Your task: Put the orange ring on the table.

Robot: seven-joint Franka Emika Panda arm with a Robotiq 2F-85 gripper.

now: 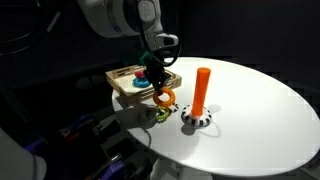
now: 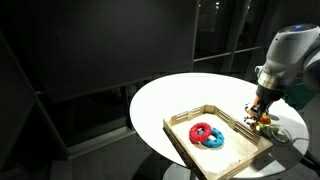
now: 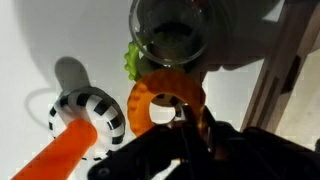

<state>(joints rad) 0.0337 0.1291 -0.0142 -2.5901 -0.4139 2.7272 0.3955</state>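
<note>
The arm comes down from the top of the frame in an exterior view and bends so its end effector points at the desk. It hangs in the middle of the frame, just beside the near corner of the wooden tray. The end effector pinches the orange ring by its edge. The ring hangs under it, standing on its side. It is low over the white desk, and I cannot tell if it touches. A green ring lies just below it. The tall orange post stands to the right on a black and white striped base.

Another exterior view has the arm at the right edge of the frame. There the end effector is small, and the orange ring is hard to see. This view looks down into the tray, where a red ring and a blue ring lie touching.

The wrist view is very close. The dark end effector is at the bottom and holds the lower edge of the orange ring. The green ring peeks out behind it. The striped base is at the left.
</note>
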